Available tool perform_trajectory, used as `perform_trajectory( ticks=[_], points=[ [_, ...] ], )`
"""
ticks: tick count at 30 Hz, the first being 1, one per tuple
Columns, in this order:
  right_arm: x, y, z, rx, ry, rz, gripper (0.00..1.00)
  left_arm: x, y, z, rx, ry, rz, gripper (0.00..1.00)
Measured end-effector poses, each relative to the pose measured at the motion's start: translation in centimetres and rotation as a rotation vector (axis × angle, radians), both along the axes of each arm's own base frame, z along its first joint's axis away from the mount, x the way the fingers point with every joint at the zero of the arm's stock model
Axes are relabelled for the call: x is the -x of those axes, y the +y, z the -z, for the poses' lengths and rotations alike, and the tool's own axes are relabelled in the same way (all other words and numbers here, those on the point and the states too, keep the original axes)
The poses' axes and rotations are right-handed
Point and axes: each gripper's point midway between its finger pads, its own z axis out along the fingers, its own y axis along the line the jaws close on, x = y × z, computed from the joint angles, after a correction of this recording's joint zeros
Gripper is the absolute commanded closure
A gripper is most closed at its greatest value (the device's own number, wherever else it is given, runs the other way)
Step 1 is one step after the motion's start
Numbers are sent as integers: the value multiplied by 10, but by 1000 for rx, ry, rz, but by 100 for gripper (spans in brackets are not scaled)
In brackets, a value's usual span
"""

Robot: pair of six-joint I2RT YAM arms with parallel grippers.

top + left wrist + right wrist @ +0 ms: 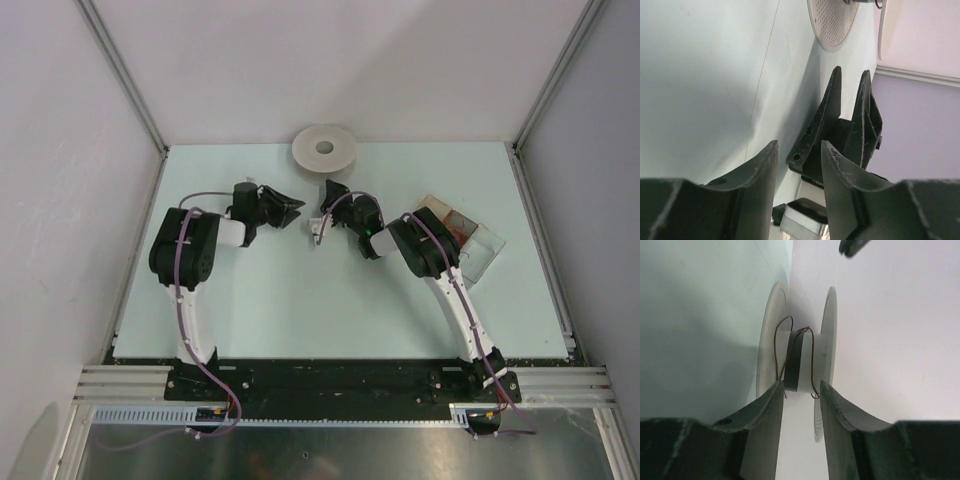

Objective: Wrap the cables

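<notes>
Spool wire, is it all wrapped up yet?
Not yet. A few loose loops of wire sit round the spool hub. The left gripper and right gripper are both open, holding nothing. So winding is left.

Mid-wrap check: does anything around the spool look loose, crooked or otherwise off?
Yes: in the right wrist view the wire hangs on the spool in slack loops that bulge off the hub instead of lying snug. Nothing else stands out.
</notes>
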Motion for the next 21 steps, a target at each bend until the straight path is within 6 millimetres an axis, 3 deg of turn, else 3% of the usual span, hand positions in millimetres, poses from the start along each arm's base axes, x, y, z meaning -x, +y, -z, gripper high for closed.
perform_trajectory(
  ticks=[10,15,18,21],
  points=[
    [61,27,2,-7,42,-72,52,31,10,-20,-43,-38,21,51],
    [88,39,-3,-27,128,-72,37,46,22,-56,-118,-128,52,45],
    [95,42,-38,-84,173,-46,21,55,33,-94,-205,-235,85,27],
    [96,32,-111,-199,176,3,9,69,45,-134,-312,-343,123,6]
  ],
)
